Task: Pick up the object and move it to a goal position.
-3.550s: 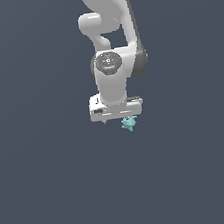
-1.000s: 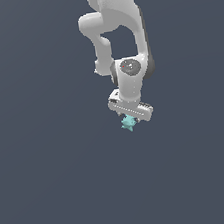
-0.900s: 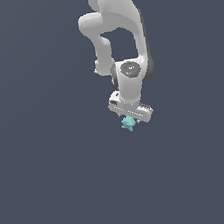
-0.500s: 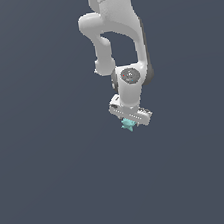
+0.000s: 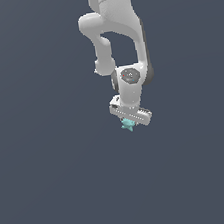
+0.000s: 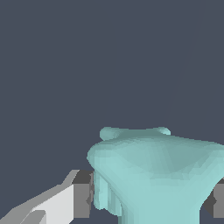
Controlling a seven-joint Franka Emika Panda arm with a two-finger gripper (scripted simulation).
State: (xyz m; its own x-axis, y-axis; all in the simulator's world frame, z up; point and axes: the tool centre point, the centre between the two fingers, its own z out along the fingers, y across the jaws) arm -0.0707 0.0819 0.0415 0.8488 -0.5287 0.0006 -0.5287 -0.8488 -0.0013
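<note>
The object (image 5: 128,125) is a tiny light teal spiky lump resting just under the white hand of the arm in the exterior view. My gripper (image 5: 129,123) is shut on it, and the fingers are mostly hidden behind the hand and the lump. In the wrist view the object (image 6: 157,170) fills the near part of the picture as a broad teal shape with ribbed sides. One white finger with a dark pad (image 6: 81,194) presses against its side, and a second dark pad (image 6: 218,199) shows at the opposite side. The object is still on the dark surface.
The white arm (image 5: 118,32) rises from the hand toward the top of the exterior view. A plain dark grey-blue surface (image 5: 54,192) lies all around, with no other objects visible.
The hand has shifted slightly toward the exterior view's right and a little lower since 3.5 s ago, and it has tilted. Over the last second it has barely moved.
</note>
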